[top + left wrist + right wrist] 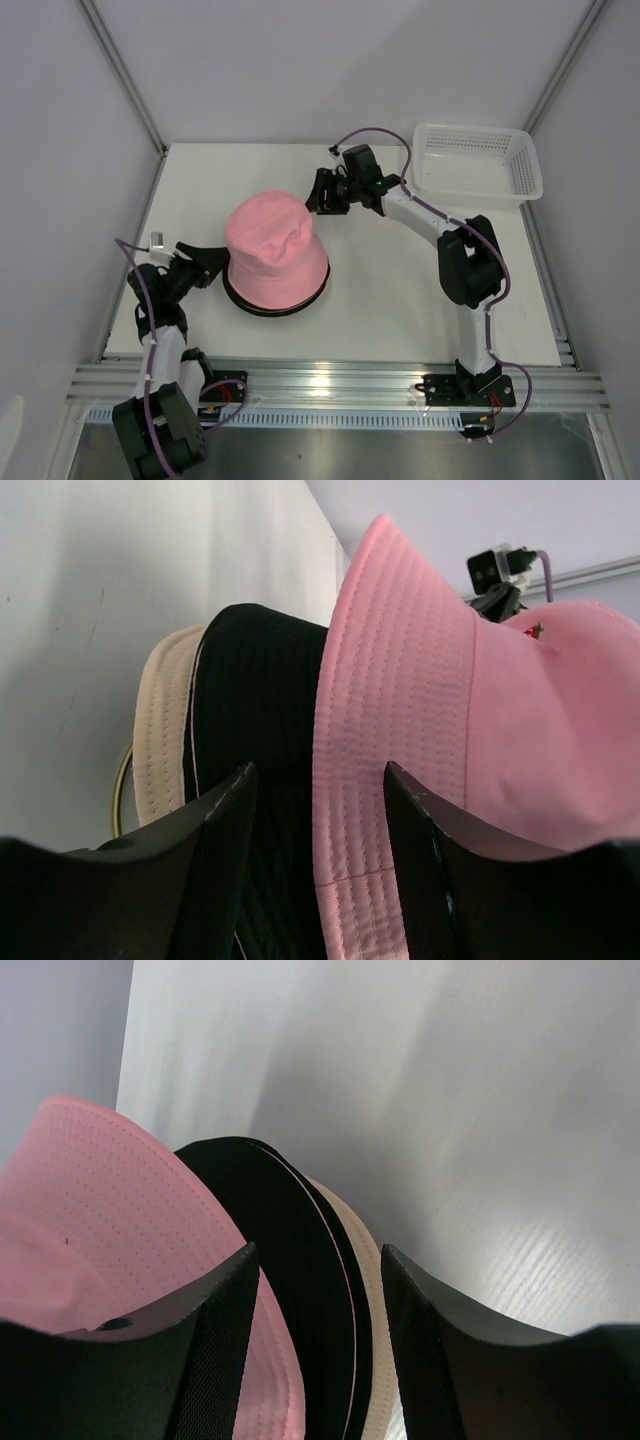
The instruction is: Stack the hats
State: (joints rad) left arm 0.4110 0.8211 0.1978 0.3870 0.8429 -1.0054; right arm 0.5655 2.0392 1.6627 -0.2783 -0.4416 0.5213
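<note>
The pink bucket hat (272, 250) sits on top of a stack at the table's middle left. A black brim (285, 306) shows under it. In the left wrist view the pink hat (420, 710) lies over a black hat (255, 710) and a tan hat (160, 730). The right wrist view shows the same layers: pink hat (110, 1210), black hat (290, 1250), tan hat (372, 1280). My left gripper (212, 262) is open just left of the stack, holding nothing. My right gripper (318, 192) is open at the stack's far right side, holding nothing.
A white lattice basket (478, 162) stands at the far right corner of the white table (400, 290). A thin gold wire (120, 790) curves under the tan hat. Grey walls close in the table on three sides.
</note>
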